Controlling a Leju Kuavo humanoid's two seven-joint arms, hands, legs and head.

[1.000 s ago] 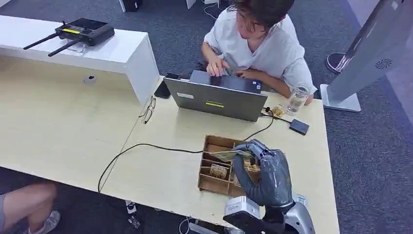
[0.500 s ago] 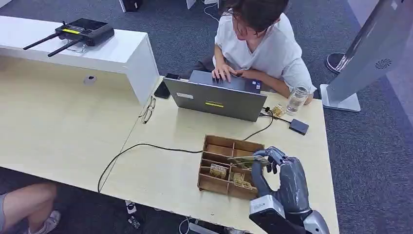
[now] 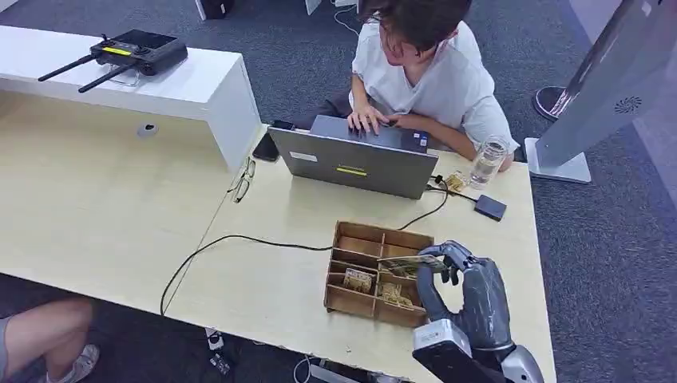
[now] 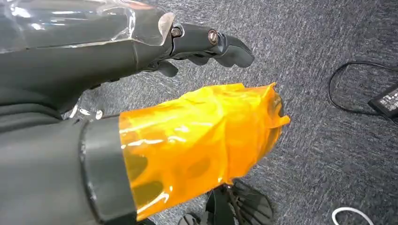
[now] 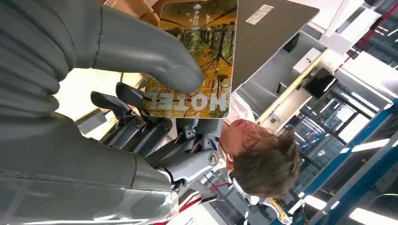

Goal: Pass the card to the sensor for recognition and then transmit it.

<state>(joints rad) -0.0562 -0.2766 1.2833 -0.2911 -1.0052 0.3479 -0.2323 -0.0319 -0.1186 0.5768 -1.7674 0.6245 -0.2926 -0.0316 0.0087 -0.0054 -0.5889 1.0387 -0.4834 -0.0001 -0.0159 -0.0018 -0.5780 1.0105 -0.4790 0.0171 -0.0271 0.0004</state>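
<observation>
Right hand (image 3: 467,291) shifted slightly rightward, pinching forest-printed "HOTEL" card (image 5: 196,56) above wooden organizer (image 3: 351,297); left hand's (image 4: 206,44) grip unclear.

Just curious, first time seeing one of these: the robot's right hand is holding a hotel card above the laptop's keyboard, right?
Not quite. The right hand holds the hotel card above the wooden box, not the laptop; the head view shows it.

The card (image 5: 197,56) that the right hand (image 5: 94,61) is pinching is showing the word "HOTEL" in pale capitals, upside down in the right wrist view; its smaller characters are too tiny to read.
</observation>
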